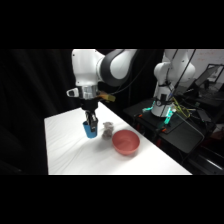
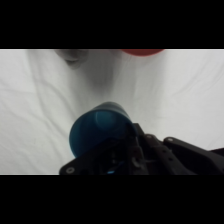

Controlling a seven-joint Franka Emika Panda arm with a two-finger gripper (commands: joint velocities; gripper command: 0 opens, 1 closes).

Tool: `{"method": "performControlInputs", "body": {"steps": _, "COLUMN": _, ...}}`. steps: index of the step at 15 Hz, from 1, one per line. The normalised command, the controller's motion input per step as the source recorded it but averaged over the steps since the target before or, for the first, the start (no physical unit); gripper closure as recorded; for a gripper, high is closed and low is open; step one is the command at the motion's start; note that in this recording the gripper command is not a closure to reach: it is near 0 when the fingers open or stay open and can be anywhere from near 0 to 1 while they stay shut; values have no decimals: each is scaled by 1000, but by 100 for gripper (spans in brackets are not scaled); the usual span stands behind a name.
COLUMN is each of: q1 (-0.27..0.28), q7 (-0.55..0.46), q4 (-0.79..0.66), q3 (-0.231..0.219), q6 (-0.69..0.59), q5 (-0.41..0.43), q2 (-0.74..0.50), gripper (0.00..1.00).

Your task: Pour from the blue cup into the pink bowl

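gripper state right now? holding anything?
Gripper: shut on the blue cup, gripped at its rim, left of the pink bowl.

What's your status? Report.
Gripper shut on small bright-blue plastic cup. Wide salmon-pink bowl to its side. Grey speckled lump between them.

A white table [image 1: 75, 150], wrinkled like cloth, carries a small grey speckled lump [image 1: 107, 131] near its middle. Beyond the table's far right edge sits dark equipment [image 1: 175, 127] with a teal light [image 1: 166, 116].
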Motion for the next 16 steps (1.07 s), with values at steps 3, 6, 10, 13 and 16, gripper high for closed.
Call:
{"method": "performControlInputs", "body": {"steps": 3, "q1": 47, "q7": 228, "q4": 146, "q3": -12, "q6": 283, "q5": -324, "q2": 253, "gripper": 14}}
{"method": "performControlInputs", "body": {"steps": 6, "q1": 63, "q7": 224, "q4": 102, "q3": -53, "q6": 251, "q5": -268, "q2": 194, "gripper": 14}}
{"method": "performControlInputs", "body": {"steps": 10, "q1": 72, "q7": 227, "q4": 137, "q3": -61, "q6": 154, "q5": -150, "q2": 206, "gripper": 14}}
{"method": "performControlInputs", "body": {"steps": 13, "q1": 49, "q7": 168, "q4": 202, "q3": -61, "q6": 87, "q5": -82, "q2": 240, "gripper": 14}}
{"method": "performControlInputs", "body": {"steps": 16, "q1": 51, "q7": 145, "q4": 226, "q3": -79, "q6": 1, "q5": -83, "q2": 196, "gripper": 14}}
